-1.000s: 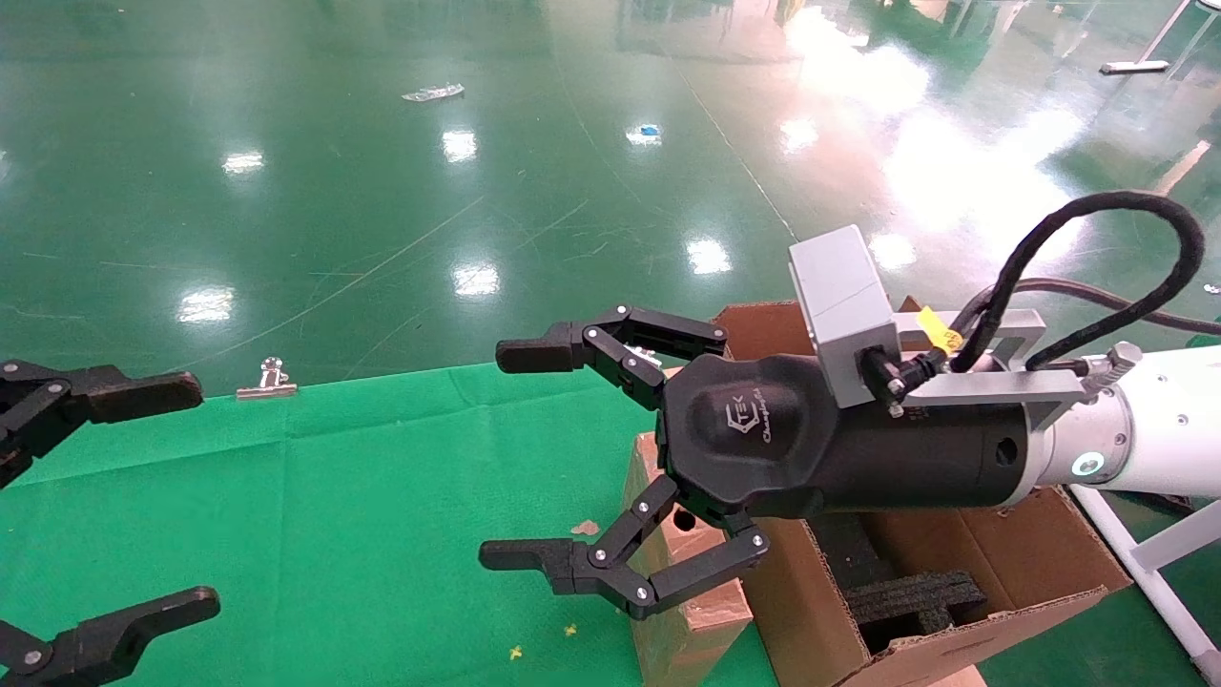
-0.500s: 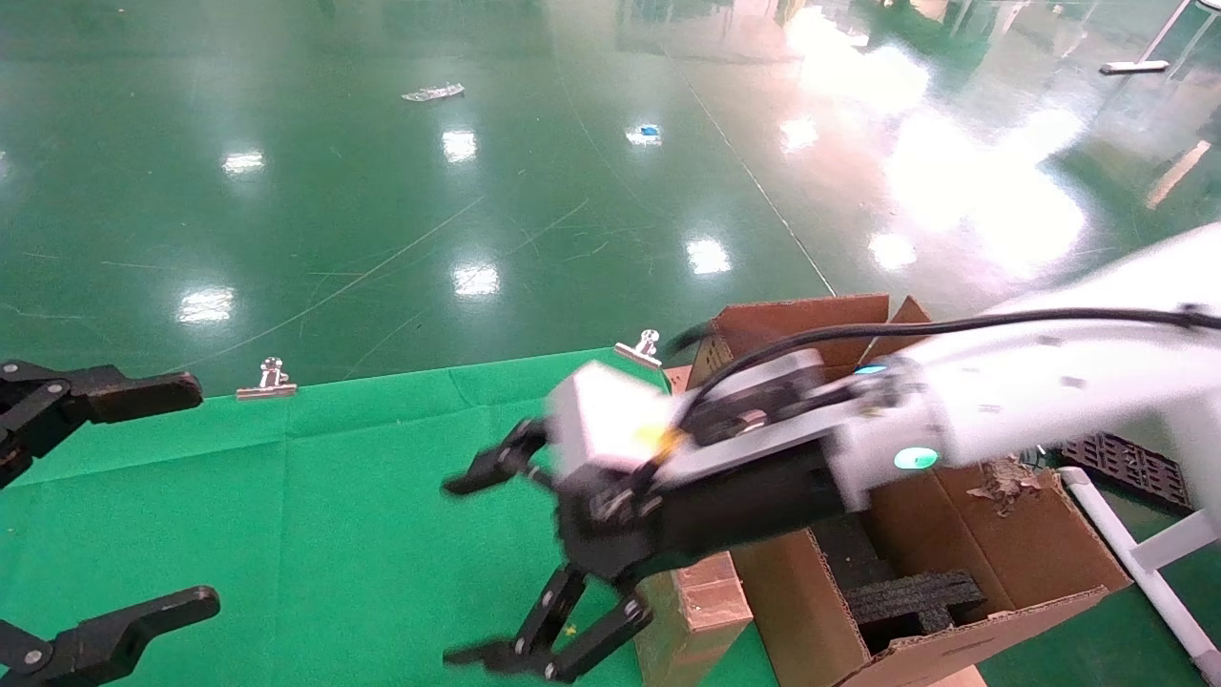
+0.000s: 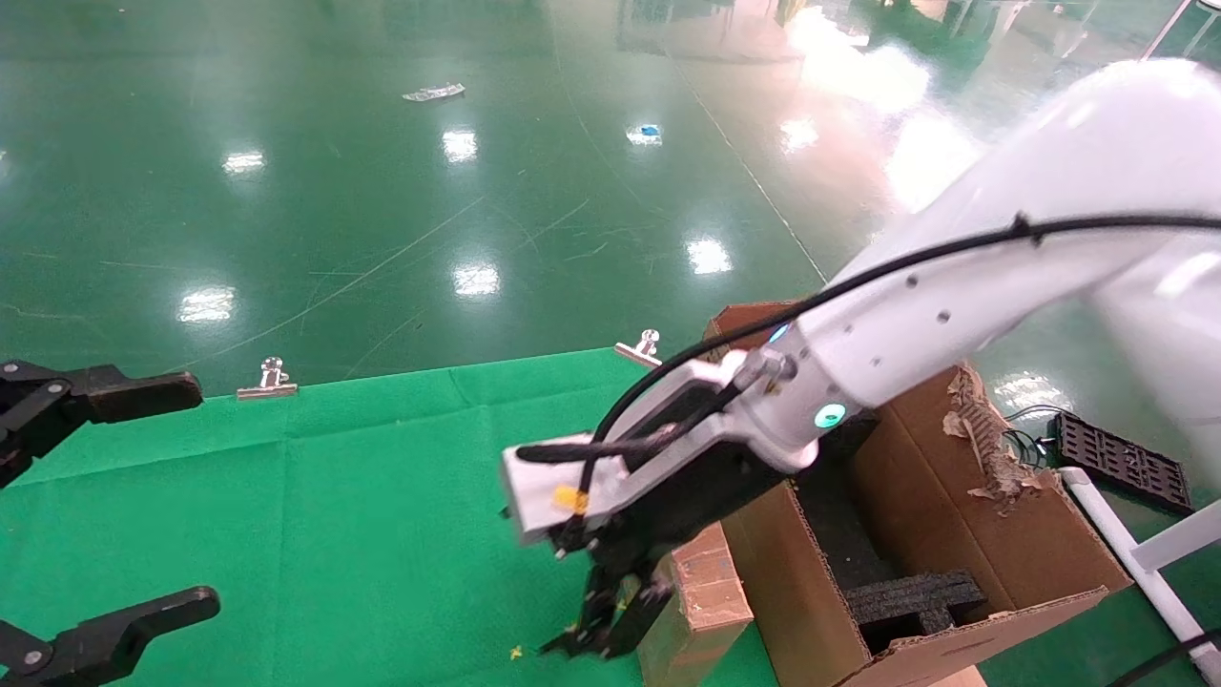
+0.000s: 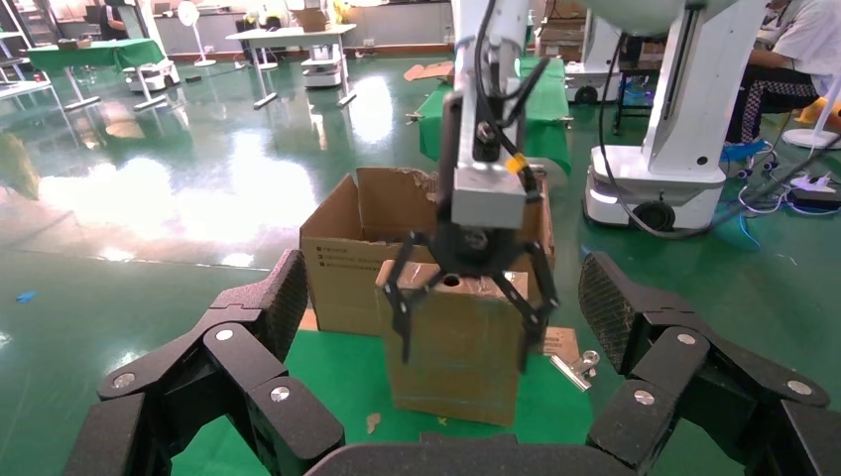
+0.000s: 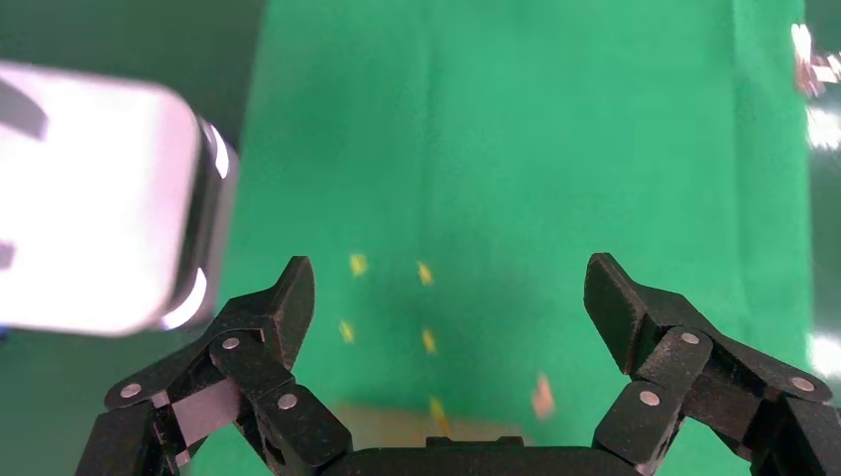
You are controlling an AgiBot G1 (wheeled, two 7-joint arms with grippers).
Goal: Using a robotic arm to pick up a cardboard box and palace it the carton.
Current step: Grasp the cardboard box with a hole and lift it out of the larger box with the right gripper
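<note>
The small reddish-brown cardboard box [image 3: 706,592] stands upright on the green cloth, against the left wall of the large tan carton [image 3: 1011,544]. My white right arm reaches down over it. Its right gripper [image 3: 610,625] points downward and is open, just left of the box's top. In the left wrist view that right gripper [image 4: 466,297] hangs in front of the cardboard box [image 4: 456,362], fingers spread, with the carton [image 4: 342,283] behind. The right gripper [image 5: 451,288] holds nothing; the box's top [image 5: 417,421] shows near its palm. My left gripper [image 3: 196,494] is parked open at the left.
Two metal binder clips [image 3: 272,377] [image 3: 641,348] hold the green cloth [image 3: 334,496] at its far edge. Black foam inserts [image 3: 911,596] lie inside the carton. A black grid piece [image 3: 1121,458] and a white frame [image 3: 1145,553] are on the floor at the right.
The right arm has swung from level to pointing steeply down, and its open gripper has dropped leftward and lower to the cardboard box's top. The left gripper has not moved.
</note>
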